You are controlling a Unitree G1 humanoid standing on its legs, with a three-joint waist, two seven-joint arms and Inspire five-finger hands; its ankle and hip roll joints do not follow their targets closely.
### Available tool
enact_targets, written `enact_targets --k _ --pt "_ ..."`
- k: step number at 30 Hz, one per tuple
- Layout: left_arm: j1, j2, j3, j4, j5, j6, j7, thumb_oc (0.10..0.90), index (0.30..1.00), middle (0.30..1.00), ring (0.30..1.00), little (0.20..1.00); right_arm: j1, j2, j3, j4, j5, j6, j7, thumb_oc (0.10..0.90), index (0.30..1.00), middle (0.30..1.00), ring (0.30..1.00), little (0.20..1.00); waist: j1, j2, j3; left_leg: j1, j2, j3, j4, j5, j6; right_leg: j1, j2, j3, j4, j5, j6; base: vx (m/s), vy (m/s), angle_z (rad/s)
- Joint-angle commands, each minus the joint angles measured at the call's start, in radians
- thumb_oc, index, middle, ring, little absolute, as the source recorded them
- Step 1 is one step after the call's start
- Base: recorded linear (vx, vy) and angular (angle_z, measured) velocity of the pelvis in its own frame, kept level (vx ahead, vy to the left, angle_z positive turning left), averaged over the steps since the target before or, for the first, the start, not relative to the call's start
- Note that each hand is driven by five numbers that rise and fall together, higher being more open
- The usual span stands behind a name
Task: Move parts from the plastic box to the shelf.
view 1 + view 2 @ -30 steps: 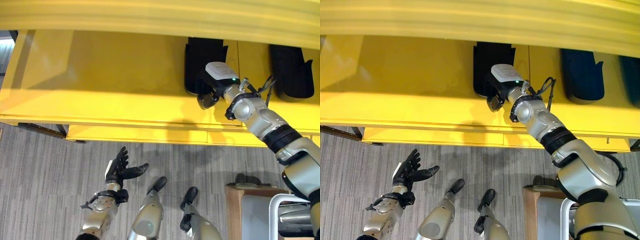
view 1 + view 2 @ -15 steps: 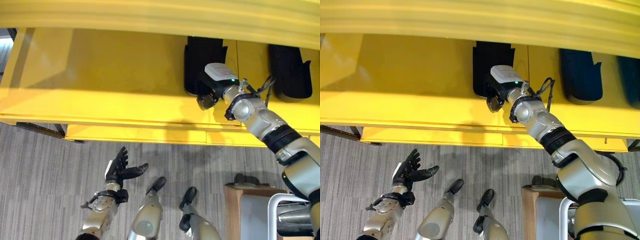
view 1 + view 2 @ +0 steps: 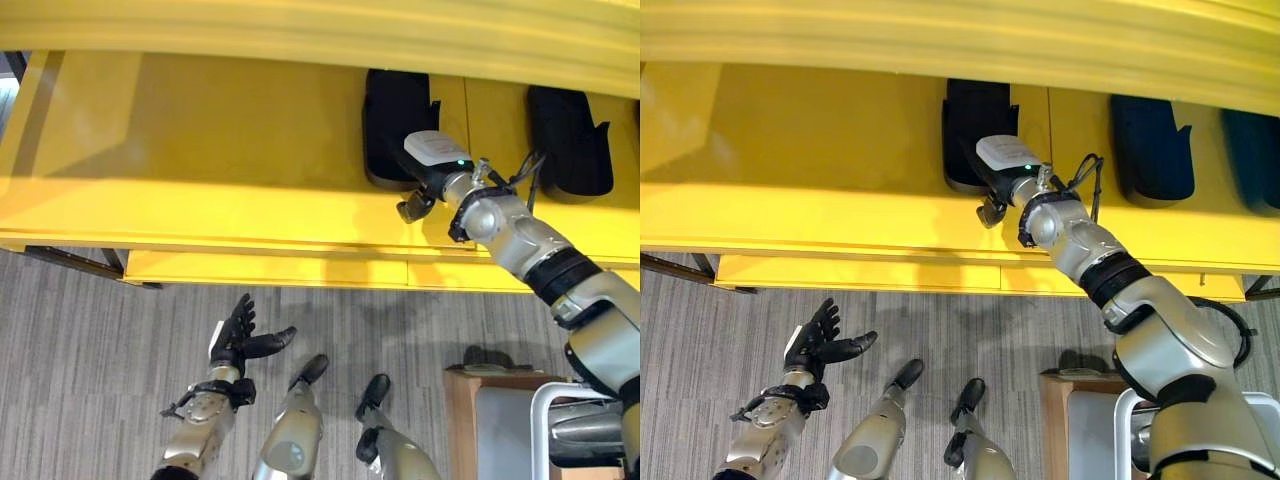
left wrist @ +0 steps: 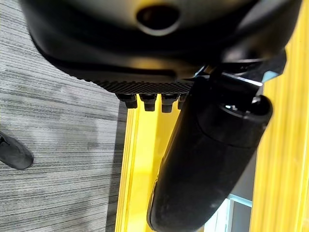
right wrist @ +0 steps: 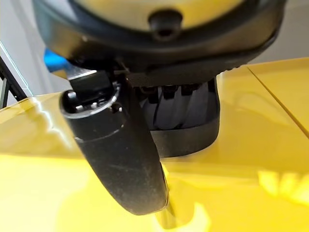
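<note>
1. Overhead, the broad glossy yellow shelf [image 3: 220, 170] is spanning both eye views, with a second yellow board running above it and a grey striped carpet floor [image 3: 90, 360] lying below.
2. Down at the lower right, a brown wooden stand [image 3: 462, 420] is sitting next to a pale box with a white rim [image 3: 545, 425]; what it is holding cannot be made out.
3. Resting flat on the shelf, the black moulded plastic part [image 3: 392, 130] is lying towards the back, and a second similar black part [image 3: 568, 140] is lying well to its right.
4. Reaching onto the shelf, the right robot hand [image 3: 990, 195] is sitting at the near end of the first black part; the right wrist view is showing its thumb sticking out free and its fingers lying straight against the part, so it is reading as released rather than grasping.
5. Judging from this, the placing step is finishing: the hand should be drawing straight back towards the shelf edge, keeping fingers flat so they are not dragging the part forward.
6. Hanging low over the carpet, the left robot hand [image 3: 238, 338] is idling, fingers spread and holding nothing.
</note>
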Motion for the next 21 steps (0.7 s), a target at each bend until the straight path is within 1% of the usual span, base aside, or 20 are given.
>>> enact_targets --k 1,6,13,15,17,18,21 --pt "0.023 0.067 0.027 -0.065 -0.012 -0.078 0.003 0.9 1.0 1.0 1.0 1.0 -0.135 -0.079 0.047 -0.063 -0.034 -0.016 -0.029 0.9 1.0 1.0 1.0 1.0 -0.022 -0.032 -0.059 0.002 -0.001 0.071 -0.083 0.053 0.04 0.031 -0.022 0.024 0.107 -0.121 0.049 0.0 0.0 0.0" --pt "0.028 0.07 0.042 -0.061 -0.006 -0.072 0.0 0.9 1.0 1.0 1.0 1.0 -0.149 -0.118 0.056 -0.137 -0.037 -0.021 -0.017 0.9 1.0 1.0 1.0 1.0 -0.029 -0.045 -0.075 0.013 0.0 0.079 -0.079 0.045 0.042 0.042 -0.023 0.029 0.104 -0.12 0.05 0.0 0.0 0.0" --pt "0.039 0.073 0.058 -0.063 0.001 -0.064 -0.001 0.9 1.0 1.0 1.0 1.0 -0.135 -0.168 0.027 -0.24 -0.032 -0.029 -0.015 0.9 1.0 1.0 1.0 1.0 -0.037 -0.053 -0.095 0.031 0.0 0.087 -0.074 0.032 0.045 0.059 -0.024 0.035 0.102 -0.121 0.052 0.0 0.001 0.0" --pt "0.044 0.069 0.067 -0.059 0.006 -0.061 0.0 0.9 1.0 1.0 1.0 1.0 -0.115 -0.191 -0.003 -0.284 -0.034 -0.029 -0.022 0.9 1.0 1.0 1.0 1.0 -0.043 -0.055 -0.102 0.036 -0.001 0.093 -0.072 0.027 0.047 0.065 -0.025 0.039 0.102 -0.122 0.053 0.02 0.02 -0.09" --pt "0.046 0.06 0.077 -0.055 0.011 -0.055 0.003 0.9 1.0 1.0 1.0 1.0 -0.05 -0.215 -0.071 -0.355 -0.044 -0.031 -0.036 0.9 1.0 1.0 1.0 1.0 -0.052 -0.053 -0.115 0.043 -0.002 0.099 -0.067 0.02 0.051 0.072 -0.026 0.044 0.103 -0.122 0.054 0.02 0.024 -0.14" --pt "0.046 0.06 0.076 -0.055 0.011 -0.055 0.003 0.9 1.0 1.0 1.0 1.0 -0.048 -0.216 -0.073 -0.356 -0.045 -0.031 -0.035 0.9 1.0 1.0 1.0 1.0 -0.051 -0.053 -0.116 0.043 -0.002 0.099 -0.067 0.02 0.051 0.072 -0.026 0.045 0.103 -0.122 0.054 0.01 0.016 -0.08" --pt "0.053 0.043 0.093 -0.054 0.019 -0.049 0.012 0.9 1.0 1.0 1.0 1.0 0.072 -0.224 -0.189 -0.453 -0.048 -0.032 -0.049 0.9 1.0 1.0 1.0 1.0 -0.065 -0.048 -0.127 0.051 -0.004 0.107 -0.061 0.012 0.054 0.079 -0.028 0.052 0.1 -0.121 0.056 0.01 0.03 -0.04"
